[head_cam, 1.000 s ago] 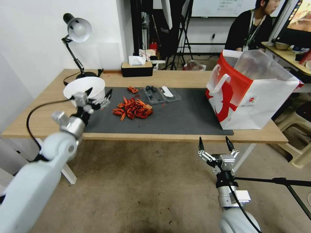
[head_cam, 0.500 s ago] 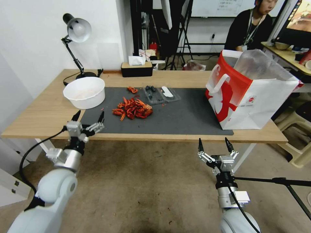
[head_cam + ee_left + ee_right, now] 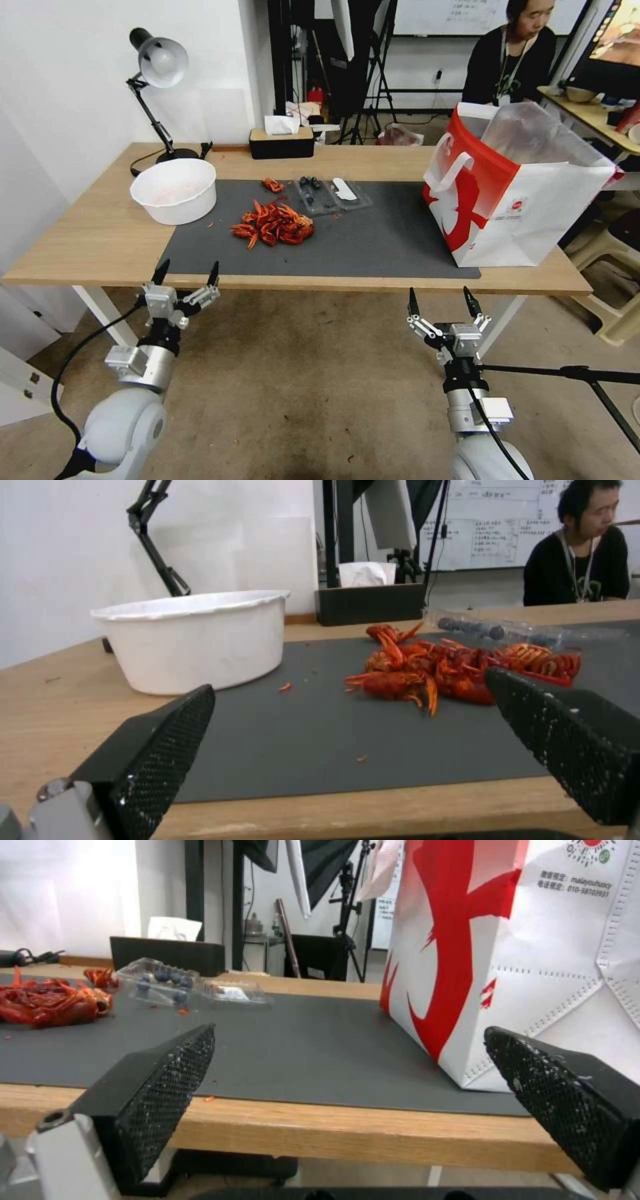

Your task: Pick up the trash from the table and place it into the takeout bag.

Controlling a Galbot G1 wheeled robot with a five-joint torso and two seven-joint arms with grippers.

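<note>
Trash lies on and beside the grey mat [image 3: 373, 240] of the surface [image 3: 87, 247]: a white bowl [image 3: 174, 190] at the left, red crayfish shells [image 3: 275, 225], then a clear tray [image 3: 331, 194] holding what may be blueberries. The red-and-white bag [image 3: 513, 193] stands right. At the front edge, left gripper [image 3: 186, 273] and right gripper [image 3: 441, 297] hang, fingers apart, empty.

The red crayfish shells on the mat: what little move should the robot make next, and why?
Probably raise the left gripper over the shells. Its fingers are open and empty at the table's front edge, nearer that pile than the right gripper, and the takeout bag stands open.
</note>
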